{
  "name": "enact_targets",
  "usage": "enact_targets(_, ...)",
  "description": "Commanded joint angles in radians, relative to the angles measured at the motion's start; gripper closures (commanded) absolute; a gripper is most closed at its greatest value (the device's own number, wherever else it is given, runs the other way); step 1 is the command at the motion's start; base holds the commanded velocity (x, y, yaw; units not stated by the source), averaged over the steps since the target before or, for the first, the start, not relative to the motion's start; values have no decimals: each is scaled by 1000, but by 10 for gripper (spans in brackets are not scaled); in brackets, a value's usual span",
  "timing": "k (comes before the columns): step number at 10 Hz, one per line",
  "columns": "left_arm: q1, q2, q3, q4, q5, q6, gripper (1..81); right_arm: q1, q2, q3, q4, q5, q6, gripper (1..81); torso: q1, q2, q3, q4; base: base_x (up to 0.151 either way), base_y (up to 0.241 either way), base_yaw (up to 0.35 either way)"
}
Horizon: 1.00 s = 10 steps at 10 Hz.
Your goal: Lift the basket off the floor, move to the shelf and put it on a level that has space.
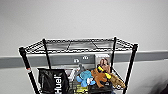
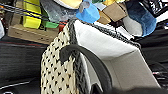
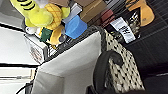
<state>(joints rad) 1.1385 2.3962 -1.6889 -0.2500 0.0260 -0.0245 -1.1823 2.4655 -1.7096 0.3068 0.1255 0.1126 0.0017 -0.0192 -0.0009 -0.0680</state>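
1. The basket (image 2: 100, 57) shows in both wrist views, upright with its open mouth up. Its long axis runs from one dark loop handle (image 2: 85, 62) to the other (image 3: 105, 67), one handle close to each wrist camera.
2. It sits just in front of the shelf (image 1: 77, 50), near the toys on a lower tier; whether it rests on anything cannot be told.
3. Inside, the white cloth lining (image 3: 72, 67) is bare; nothing lies in the basket.
4. The grippers themselves are hard to make out at the handles, so whether either one is clamped or spread cannot be told.
5. In the head view the shelf stands against a pale wall. Its top level (image 1: 80, 45), a black wire grid with a low rim, carries nothing.
6. The tier below is crowded: one black Huel bag (image 1: 53, 81) at its left edge, one blue plush toy (image 1: 85, 77) in the middle, one brown plush toy (image 1: 100, 76) beside it, and one upright box (image 1: 103, 61) behind them.
7. The right wrist view shows two yellow plush toys (image 3: 40, 15) and cardboard boxes (image 3: 92, 8) near the basket's rim.
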Motion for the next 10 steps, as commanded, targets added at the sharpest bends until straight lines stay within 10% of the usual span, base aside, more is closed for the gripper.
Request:
enact_targets(1,-101,-29,35,11,35,5,811,98,-26,33,-3,-32,1,811,0,0,0,0,0,0,0)
enact_targets(10,-108,-159,271,46,17,4,811,108,-184,332,-5,6,1,811,-1,0,0,0,0,0,0)
